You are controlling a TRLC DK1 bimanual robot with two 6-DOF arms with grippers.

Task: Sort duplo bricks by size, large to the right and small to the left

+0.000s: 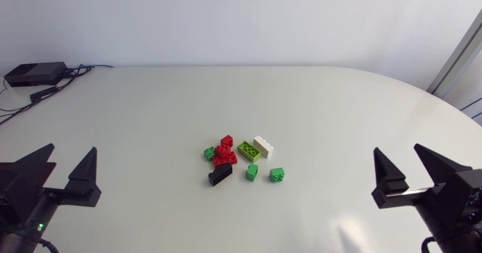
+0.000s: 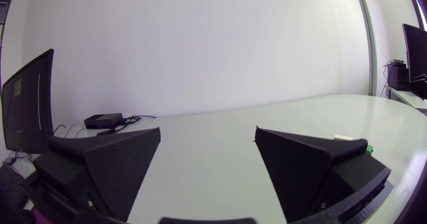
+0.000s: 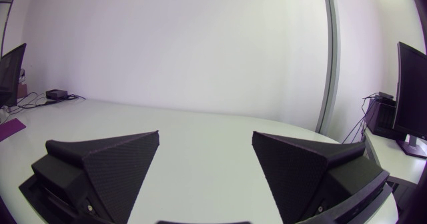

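Head view alone shows the brick cluster whole; left pincer and right pincer gape wide.

A broad white table with a rounded far edge stands under soft, even light, its matte top carrying a pale sheen toward the near right side. Behind it rises a plain white wall. At the table's far left corner sits a small, flat black box, with dark cables trailing from it across the surface.
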